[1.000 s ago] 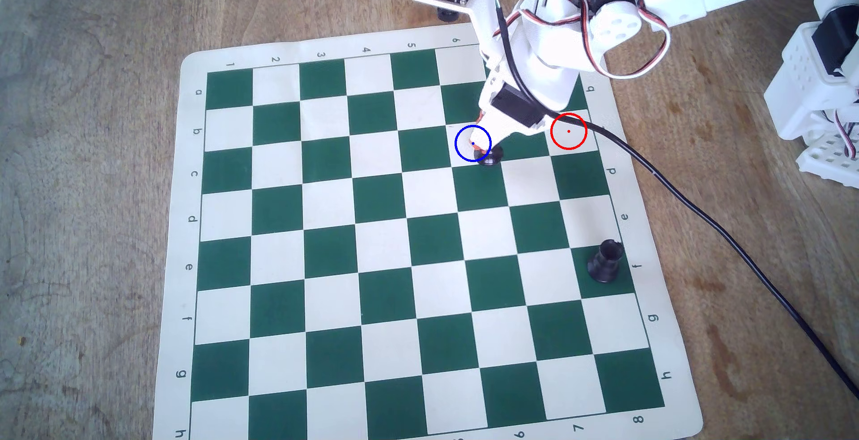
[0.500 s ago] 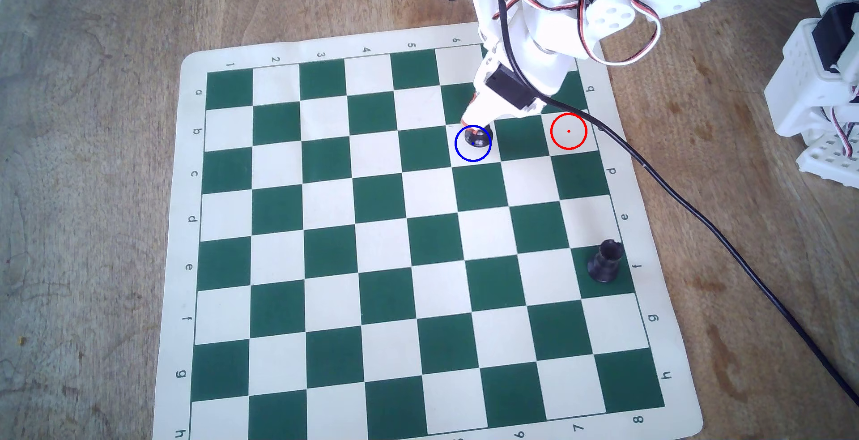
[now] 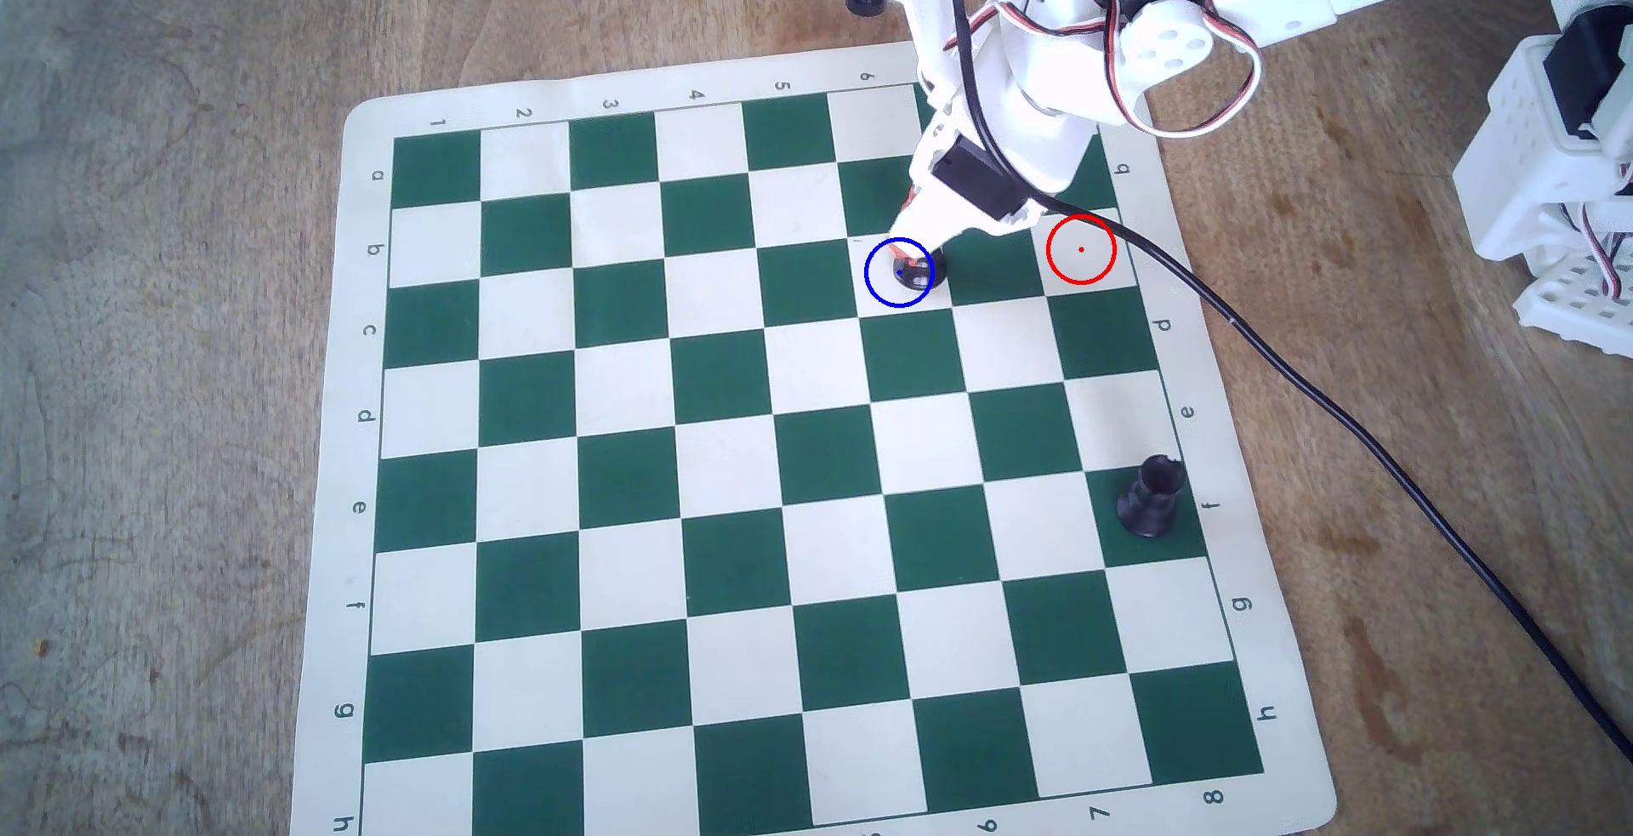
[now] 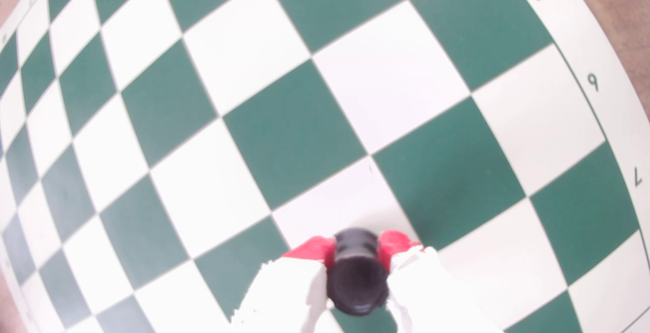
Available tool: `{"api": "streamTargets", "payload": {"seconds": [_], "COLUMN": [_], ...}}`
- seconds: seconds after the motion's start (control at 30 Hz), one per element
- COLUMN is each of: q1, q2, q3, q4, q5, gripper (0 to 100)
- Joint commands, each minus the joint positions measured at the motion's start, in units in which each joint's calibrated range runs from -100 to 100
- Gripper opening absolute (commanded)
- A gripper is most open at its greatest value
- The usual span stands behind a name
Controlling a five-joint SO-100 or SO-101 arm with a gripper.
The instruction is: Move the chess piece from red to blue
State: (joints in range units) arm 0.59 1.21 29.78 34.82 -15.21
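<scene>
- One table (image 3: 177, 359) carries a green-and-white board (image 3: 619, 447).
- One arm (image 3: 1016, 138) reaches over it; its jaws, tipped red, are clamped narrowly on the chess piece (image 4: 357, 273).
- Two rings: blue (image 3: 868, 284) encircles the piece, red (image 3: 1051, 266) lies empty nearby.
- One stouter rook (image 3: 1149, 496) stands well apart.

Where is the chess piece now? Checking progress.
Overhead view: the chess piece sits gripped in the hand at the blue circle, upper right.
</scene>
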Motion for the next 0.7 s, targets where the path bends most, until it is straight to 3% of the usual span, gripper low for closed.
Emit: {"api": "streamTargets", "payload": {"seconds": [0.0,0.5,0.67], "q1": [0.0,-0.47,-0.24], "q2": [-3.51,-3.34,-3.51], "q3": [-0.4,-0.22,1.68], "q4": [-0.75,-2.8,-4.27], "q5": [0.1,-0.1,0.1], "gripper": [1,1,19]}}
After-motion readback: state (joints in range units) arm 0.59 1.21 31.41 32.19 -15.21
